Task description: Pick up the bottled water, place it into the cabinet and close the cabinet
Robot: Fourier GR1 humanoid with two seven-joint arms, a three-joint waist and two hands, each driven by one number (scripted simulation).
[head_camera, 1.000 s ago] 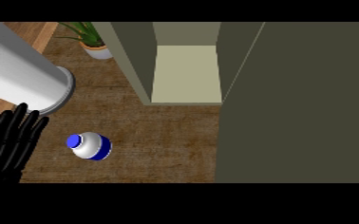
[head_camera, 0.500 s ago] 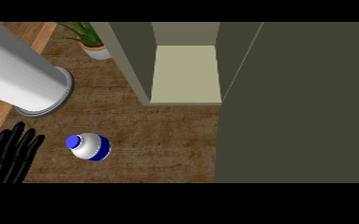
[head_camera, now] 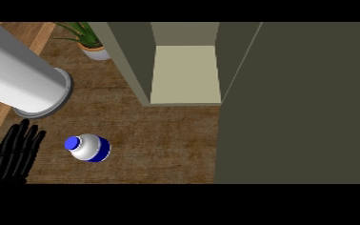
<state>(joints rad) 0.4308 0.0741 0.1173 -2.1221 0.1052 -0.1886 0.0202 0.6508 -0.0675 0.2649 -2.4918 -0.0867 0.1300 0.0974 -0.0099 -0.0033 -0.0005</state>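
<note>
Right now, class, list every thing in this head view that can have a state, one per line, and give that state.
White water bottle with blue cap and band: upright on the wooden counter, cap on, untouched.
Olive cabinet: open, its pale shelf bare.
Olive cabinet door: swung open.
Black left hand: open, fingers straight, beside the bottle, apart from it.
Potted green plant: upright.

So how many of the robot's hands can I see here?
1. A black left hand, fingers straight, shows at the lower left, beside the water bottle without touching it. The other hand is out of view.
</note>
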